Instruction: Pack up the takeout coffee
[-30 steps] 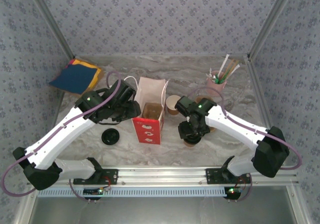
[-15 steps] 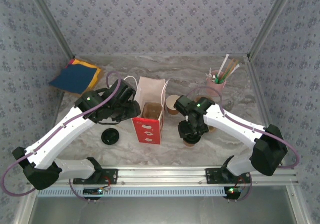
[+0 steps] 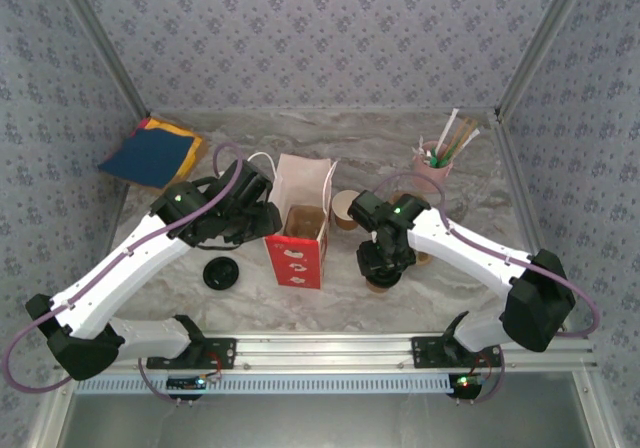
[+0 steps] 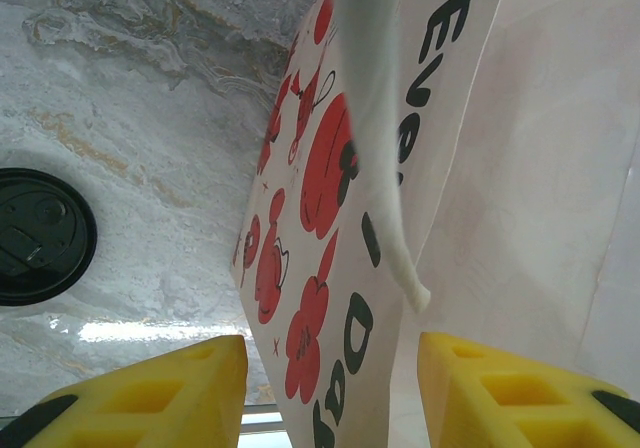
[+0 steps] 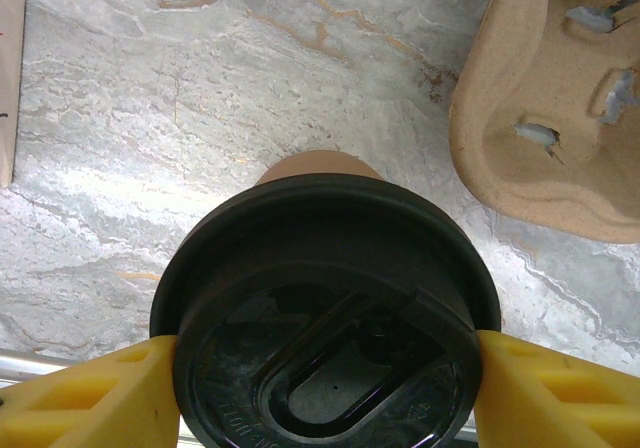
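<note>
Paper bag [image 3: 297, 258], pink straw cup [image 3: 435, 165], blue cloth [image 3: 150, 155]

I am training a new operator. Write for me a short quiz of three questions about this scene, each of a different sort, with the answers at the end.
1. True or false: a black lid is fitted on the brown cup between the fingers of the right gripper.
2. Choose one: the fingers of the left gripper stand on either side of A) the pink straw cup, B) a wall of the red-and-white paper bag, C) the folded cloth.
3. Fill in: in the top view, the spare lid lies to the ___ of the bag.

Key: 1 true; 2 B; 3 left.
</note>
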